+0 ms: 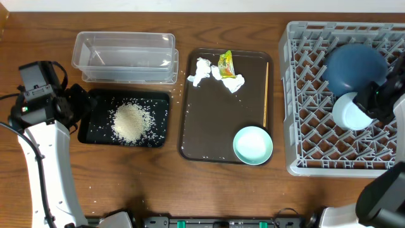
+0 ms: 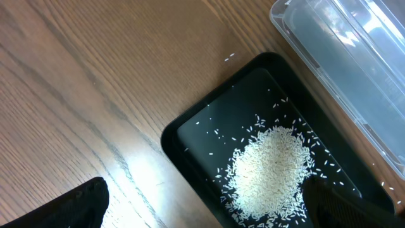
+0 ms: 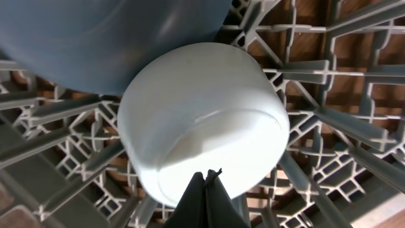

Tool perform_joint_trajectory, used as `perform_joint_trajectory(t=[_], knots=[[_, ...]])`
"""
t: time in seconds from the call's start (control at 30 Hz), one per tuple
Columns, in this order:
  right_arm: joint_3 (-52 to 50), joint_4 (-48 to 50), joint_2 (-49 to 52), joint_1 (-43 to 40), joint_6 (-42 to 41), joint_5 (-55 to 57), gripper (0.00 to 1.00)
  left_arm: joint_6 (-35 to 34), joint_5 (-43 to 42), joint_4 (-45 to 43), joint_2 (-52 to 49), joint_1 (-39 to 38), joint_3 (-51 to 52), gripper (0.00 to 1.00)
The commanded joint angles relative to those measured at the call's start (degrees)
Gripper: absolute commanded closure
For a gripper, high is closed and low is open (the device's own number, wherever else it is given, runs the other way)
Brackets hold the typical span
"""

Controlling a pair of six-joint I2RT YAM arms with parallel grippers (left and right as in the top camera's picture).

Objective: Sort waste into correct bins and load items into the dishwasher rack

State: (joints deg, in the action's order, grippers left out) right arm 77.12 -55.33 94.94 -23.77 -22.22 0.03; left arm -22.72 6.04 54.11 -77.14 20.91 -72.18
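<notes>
Right wrist view: right gripper pinches the rim of the pale bowl over the rack, touching the blue dish. Left gripper hangs with jaws wide apart above rice in the black tray.

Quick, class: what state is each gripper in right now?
Left gripper: open, holding nothing.
Right gripper: closed, against the pale bowl; whether it grips the bowl cannot be told.

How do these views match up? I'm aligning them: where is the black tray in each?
Overhead: black tray left of centre, rice inside, just below the clear tub.
Left wrist: tray fills lower middle, rice heaped in it.
Right wrist: not in it.
Shared landmark: the clear tub along the tray's long side.
</notes>
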Motion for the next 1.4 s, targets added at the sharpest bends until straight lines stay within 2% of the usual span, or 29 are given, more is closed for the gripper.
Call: perform_joint_trajectory(t=[0.0, 0.47, 0.77, 1.1, 1.2, 1.37], knots=[[-0.11, 1.16, 1.55, 0.83, -1.88, 1.25, 0.99, -0.09, 0.66, 0.24, 0.31, 0.24, -1.16, 0.0], [-1.2, 6.03, 2.58, 1.66, -2.64, 0.33, 0.99, -0.09, 0.66, 0.24, 0.31, 0.24, -1.16, 0.0], [-5.01, 14.84, 2.58, 3.58, -2.89, -4.85, 0.99, -0.11, 0.68, 0.24, 0.31, 0.24, -1.16, 0.0], [-4.85, 14.34, 1.18, 3.98, -3.02, -7.65, 0.98, -0.09, 0.68, 0.24, 0.31, 0.24, -1.16, 0.0], [-4.85, 14.43, -1.16, 3.98, -3.02, -11.8, 0.95, -0.09, 0.66, 0.24, 0.31, 0.24, -1.16, 0.0], [-4.74, 14.69, -7.32, 4.11, -2.38, -15.47, 0.79, -0.09, 0.66, 0.24, 0.31, 0.24, -1.16, 0.0]])
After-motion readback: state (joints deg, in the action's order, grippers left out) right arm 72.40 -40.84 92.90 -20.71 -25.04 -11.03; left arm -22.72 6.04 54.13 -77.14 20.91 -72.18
